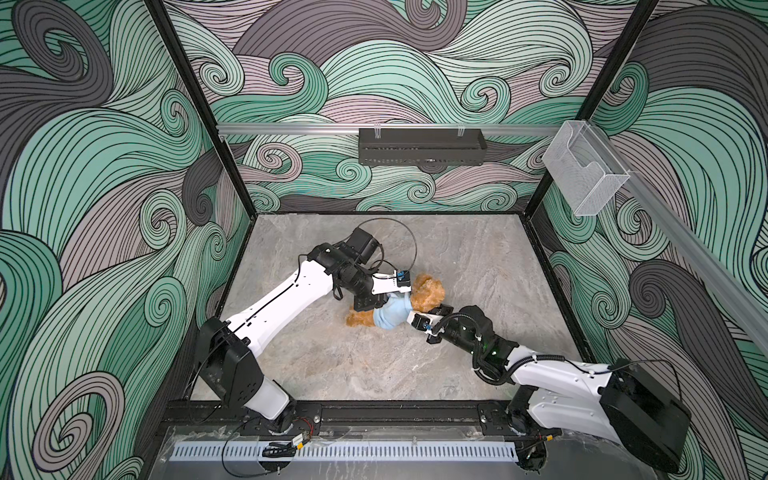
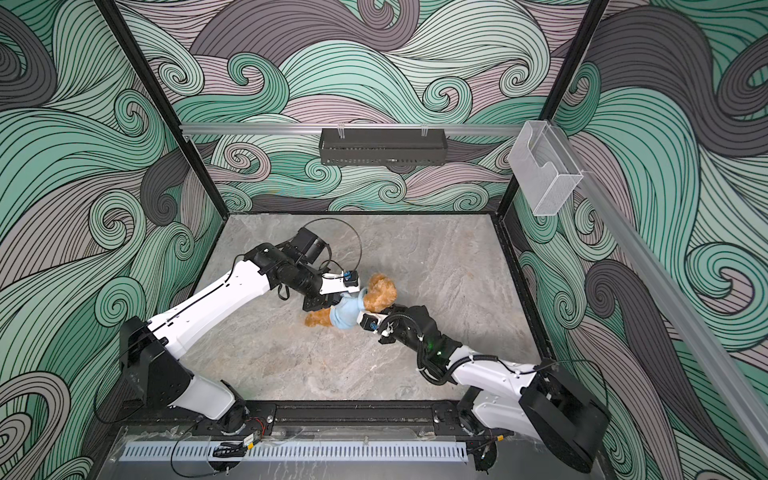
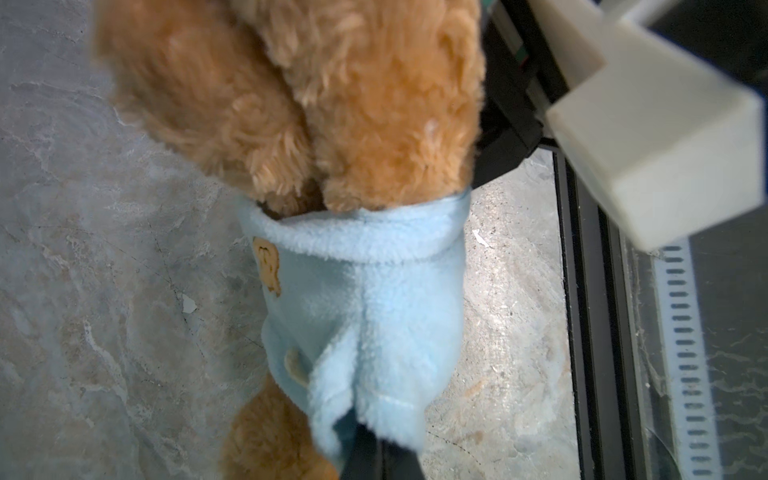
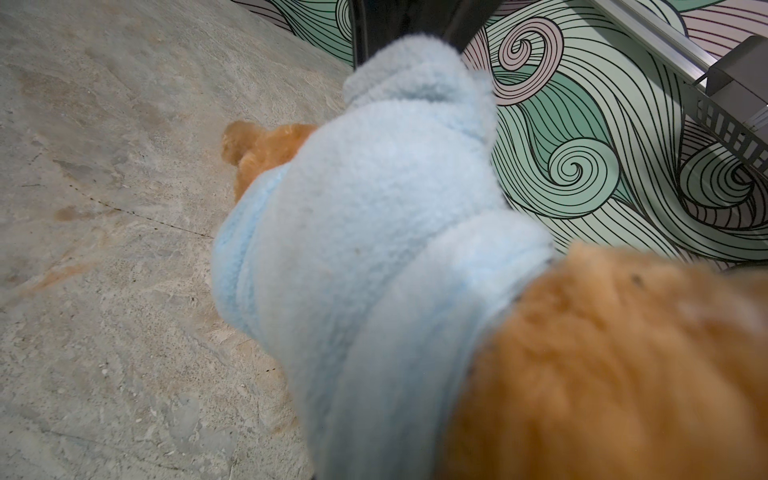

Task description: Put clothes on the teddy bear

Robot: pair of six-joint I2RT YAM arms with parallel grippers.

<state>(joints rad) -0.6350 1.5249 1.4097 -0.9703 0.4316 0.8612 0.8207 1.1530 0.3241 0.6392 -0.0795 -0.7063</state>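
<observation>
The teddy bear is held up above the stone-look table in both top views, head to the far right and legs to the left. A light-blue garment wraps its torso; a small bear patch shows in the left wrist view. My left gripper is shut on a fold of the garment from the far side. My right gripper presses in at the collar under the head, closed on the garment, whose fabric covers its fingertips. Golden fur fills that view's corner.
A black perforated tray hangs on the back wall rail. A silver-grey wire mesh holder is fixed to the right wall. The black frame rail runs along the table's front edge, with both arm bases on it.
</observation>
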